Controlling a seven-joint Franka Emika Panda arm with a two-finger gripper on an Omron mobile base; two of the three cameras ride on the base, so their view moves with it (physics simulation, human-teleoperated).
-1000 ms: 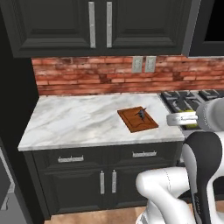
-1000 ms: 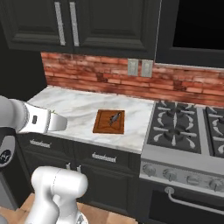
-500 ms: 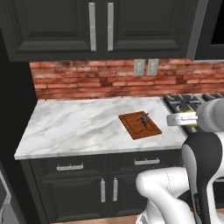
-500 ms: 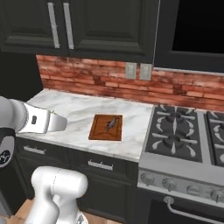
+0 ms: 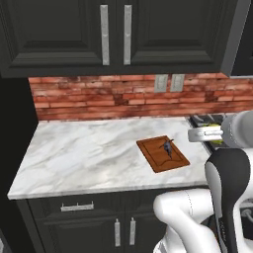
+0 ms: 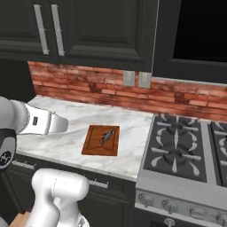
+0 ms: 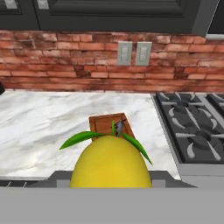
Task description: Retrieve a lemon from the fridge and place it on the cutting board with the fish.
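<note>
The yellow lemon (image 7: 111, 162) with green leaves sits close up in the hand view, and my gripper (image 7: 111, 183) is shut on it. From the left base view a sliver of the lemon (image 5: 212, 128) shows above the white hand, right of the cutting board. The reddish-brown cutting board (image 5: 163, 153) (image 6: 101, 140) (image 7: 103, 123) lies on the marble counter with the small grey fish (image 5: 168, 146) (image 6: 106, 136) (image 7: 119, 127) on its far part. The lemon is held in front of the counter edge, short of the board. The fridge is out of view.
A white marble counter (image 5: 84, 153) runs under black wall cabinets (image 5: 113, 34). To the right of the board stands a gas stove (image 6: 181, 146). Two wall sockets (image 7: 133, 53) sit in the brick backsplash. Black base cabinets (image 5: 79, 222) line the counter's front.
The whole scene has grown and shifted in both base views, so the base has driven closer to the counter. The lemon stays in the gripper.
</note>
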